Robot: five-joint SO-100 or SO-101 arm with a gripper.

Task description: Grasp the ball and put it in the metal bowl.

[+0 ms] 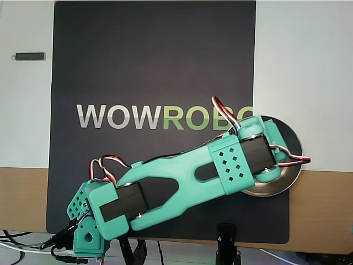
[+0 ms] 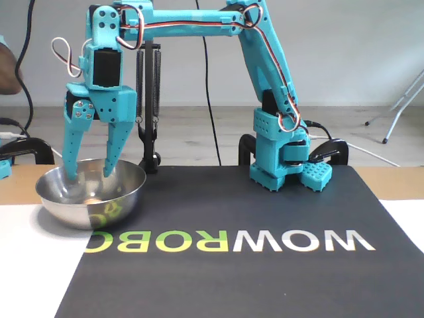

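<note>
Surface: dark mat printed WOWROBO, laid over a white and wood-toned table; pale wall and floor behind in the fixed view.
Arm: teal arm reached across the mat from its base, wrist hanging straight down over the metal bowl.
Bowl position: at the mat's edge, left in the fixed view, right in the overhead view, where the wrist covered most of it.
Hand: gripper spread apart, fingertips dipped just inside the rim, nothing between the two fingers.
Ball: the ball showed only as a small tan-orange patch low in the bowl, under the fingers and apart from them; hidden by the wrist in the overhead view.
Task state: judged done, as the ball lay inside the bowl and clear of the fingers.
Handling, ball: looked light, hard and smooth; likely to roll freely on the polished bottom and slip from a shallow pinch.
Where to hold: across its widest part, fingers set on opposite sides, squeezed gently.
Handling, bowl: stiff and shiny, probably light enough to skid if a finger caught the rim.
Risk: lifting the wrist at an angle could nudge the bowl wall; a straight rise seemed safest.
Stray item: small dark stick-shaped object lay on the white area well away from the work.
</note>
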